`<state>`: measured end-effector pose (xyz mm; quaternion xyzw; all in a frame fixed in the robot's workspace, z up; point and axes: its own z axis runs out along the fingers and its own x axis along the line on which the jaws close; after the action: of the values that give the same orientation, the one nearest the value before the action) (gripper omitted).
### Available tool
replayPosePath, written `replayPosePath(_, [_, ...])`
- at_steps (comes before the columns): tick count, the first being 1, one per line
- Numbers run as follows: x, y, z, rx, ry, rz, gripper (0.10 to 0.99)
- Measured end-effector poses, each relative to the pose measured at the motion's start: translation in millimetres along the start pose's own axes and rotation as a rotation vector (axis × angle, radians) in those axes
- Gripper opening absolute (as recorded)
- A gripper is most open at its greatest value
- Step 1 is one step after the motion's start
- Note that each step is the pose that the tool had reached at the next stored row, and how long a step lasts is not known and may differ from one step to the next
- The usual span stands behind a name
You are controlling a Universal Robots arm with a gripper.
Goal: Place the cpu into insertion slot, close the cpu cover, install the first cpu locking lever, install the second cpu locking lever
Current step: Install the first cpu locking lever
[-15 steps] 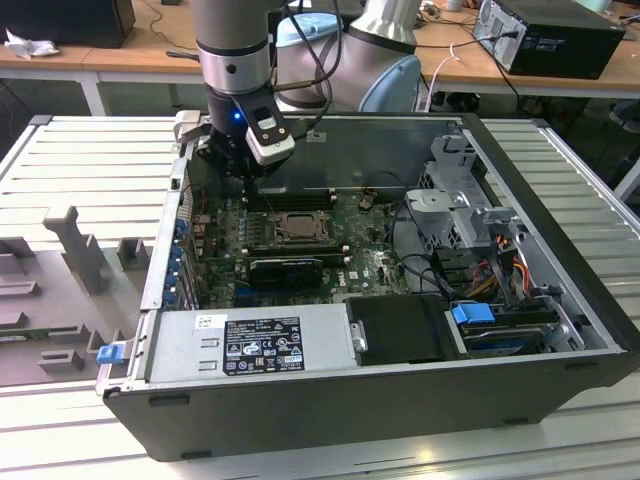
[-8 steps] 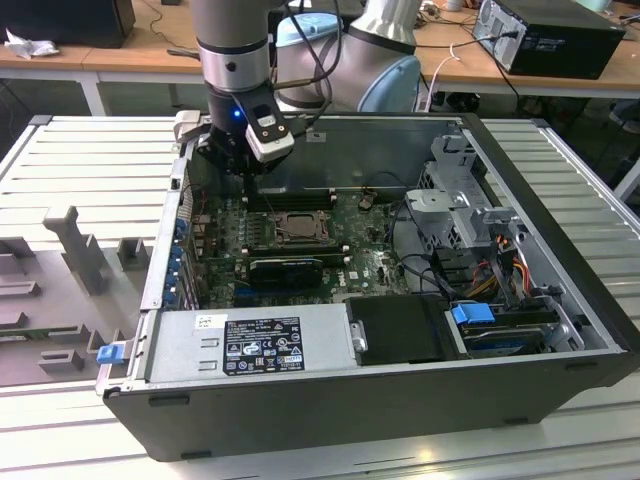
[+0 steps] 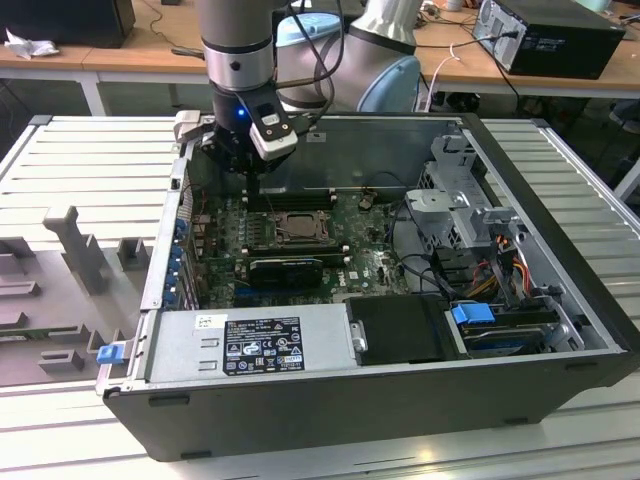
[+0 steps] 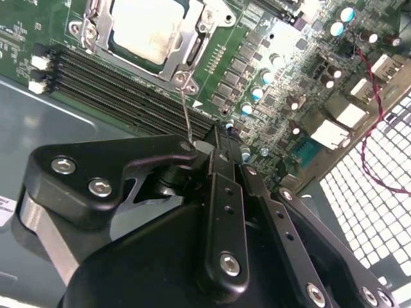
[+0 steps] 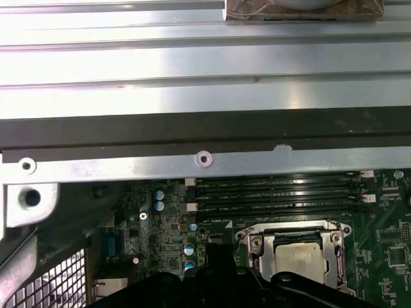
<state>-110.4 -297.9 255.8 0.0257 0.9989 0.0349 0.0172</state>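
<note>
Hovered over the open computer case (image 3: pixel 560 250), gripper (image 3: pixel 252 183) near the case's far wall, just beyond the memory slots (image 3: pixel 290 200) as the exterior view had it. Fingers looked pressed together in the second wrist view (image 4: pixel 221 144), nothing pinched between them; thin metal lever wire (image 4: pixel 186 119) rose right in front of the black finger linkage, contact unclear.

Sat in the insertion slot (image 5: pixel 298 256): cpu (image 5: pixel 297 258), pale metal top showing through the square cut-out. Lay flat over it: cpu cover (image 5: pixel 257 247), silvery frame, also seen in the second wrist view as cover (image 4: pixel 186 51) around the chip (image 4: pixel 148 29). Could not tell whether either locking lever was latched.

Around the socket: 4 long black memory slots (image 5: pixel 276 196) between socket and case wall, capacitors (image 5: pixel 189 247) and rear port block (image 5: pixel 109 244) to one side, perforated rear grille (image 4: pixel 379 192) with a red-black cable (image 4: pixel 379 109) across it. Farther from the arm in the exterior view: black graphics card (image 3: pixel 285 268) beside the socket, power supply (image 3: pixel 250 345) along the near edge, drive cage (image 3: pixel 455 200) and cable bundle (image 3: pixel 500 265) on the exterior view's right. Rested on a ribbed metal table (image 3: pixel 90 170).
</note>
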Motion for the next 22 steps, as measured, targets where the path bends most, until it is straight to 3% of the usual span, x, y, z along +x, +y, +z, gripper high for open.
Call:
replayPosePath(14, [-15.1,0.7,1.5,0.000,0.0000,0.000,0.106])
replayPosePath(19, [-40.2,1.8,5.1,0.000,0.0002,0.000,0.106])
replayPosePath(22, [-49.5,2.1,7.5,-0.002,0.0003,-0.001,0.106])
